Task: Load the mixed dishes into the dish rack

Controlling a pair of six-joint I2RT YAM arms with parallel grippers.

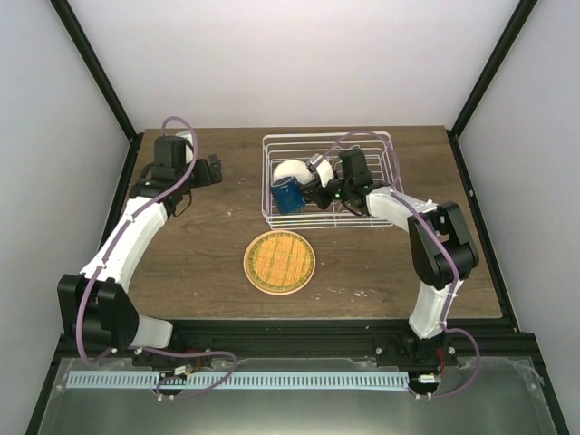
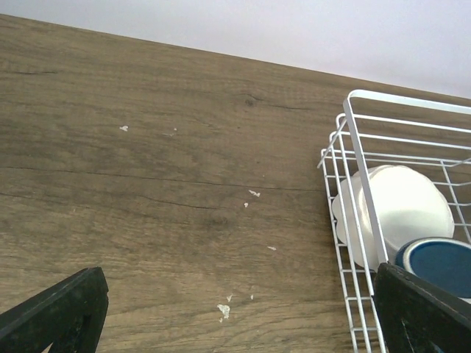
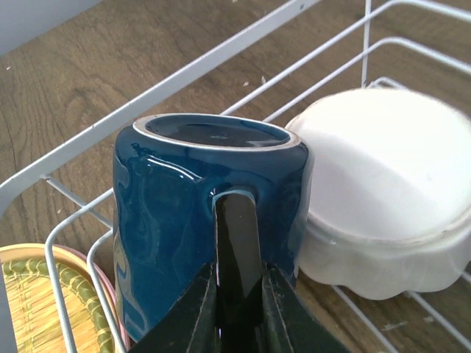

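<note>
The white wire dish rack (image 1: 331,137) stands at the back middle of the table. In it the white scallop-edged bowl (image 1: 292,169) lies tipped over, and the dark blue mug (image 1: 286,196) sits beside it. My right gripper (image 1: 313,192) is inside the rack. In the right wrist view it (image 3: 237,276) is shut on the handle of the mug (image 3: 169,206), next to the bowl (image 3: 383,184). The orange plate (image 1: 279,262) lies on the table in front of the rack, and a pink plate rim (image 3: 112,312) shows under it. My left gripper (image 1: 216,169) is open and empty, left of the rack.
In the left wrist view the rack's left wall (image 2: 360,154) is at the right, with the bowl (image 2: 401,206) and the mug (image 2: 439,265) behind it. Small pale crumbs (image 2: 223,311) lie on the wooden table. Black frame posts stand at the table's back corners.
</note>
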